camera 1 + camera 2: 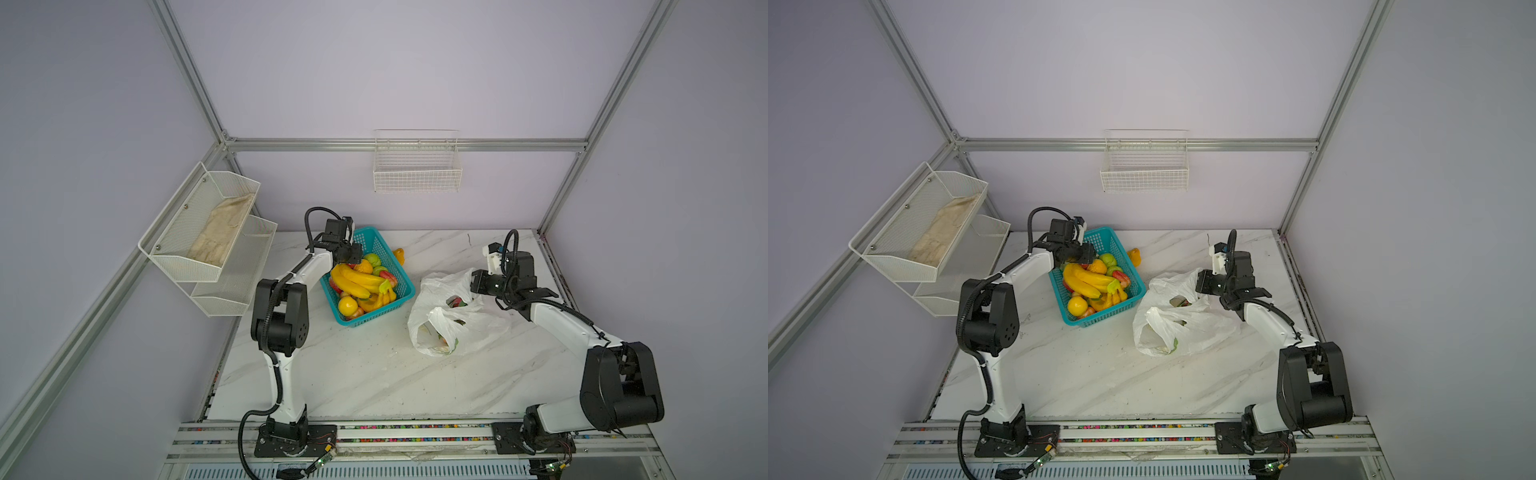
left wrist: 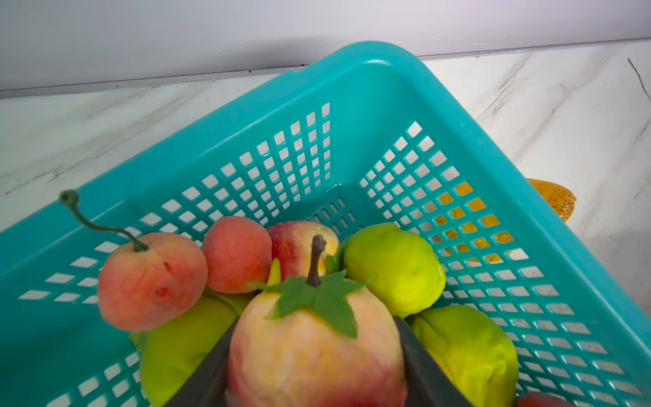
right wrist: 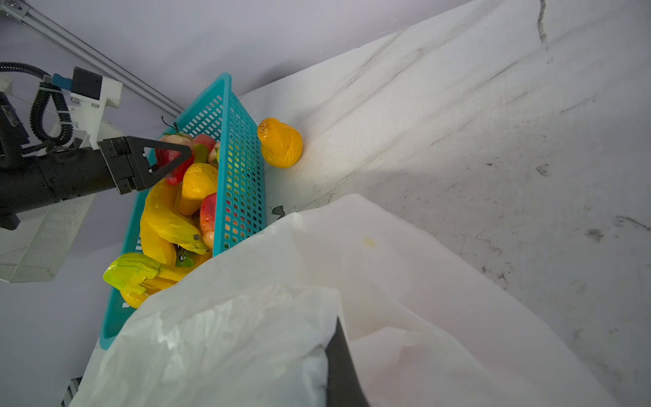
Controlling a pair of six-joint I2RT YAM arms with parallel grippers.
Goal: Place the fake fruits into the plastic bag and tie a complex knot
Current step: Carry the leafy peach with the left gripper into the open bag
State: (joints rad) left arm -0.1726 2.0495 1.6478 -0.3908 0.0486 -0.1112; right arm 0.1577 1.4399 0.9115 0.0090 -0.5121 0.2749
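Slipping free, the round apple [image 2: 317, 359] the left gripper [image 1: 351, 253] grasps could miss the bag [image 1: 457, 320], pinched by right gripper [image 1: 473, 283], at basket's [image 1: 374, 313] four o'clock.

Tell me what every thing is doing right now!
left gripper: closed on the apple, inside the basket.
right gripper: shut, pinching the plastic bag's rim.
plastic bag: open, untied, some fruit inside.
basket: upright, heaped with fruit.
orange fruit: loose on the table, outside the basket.
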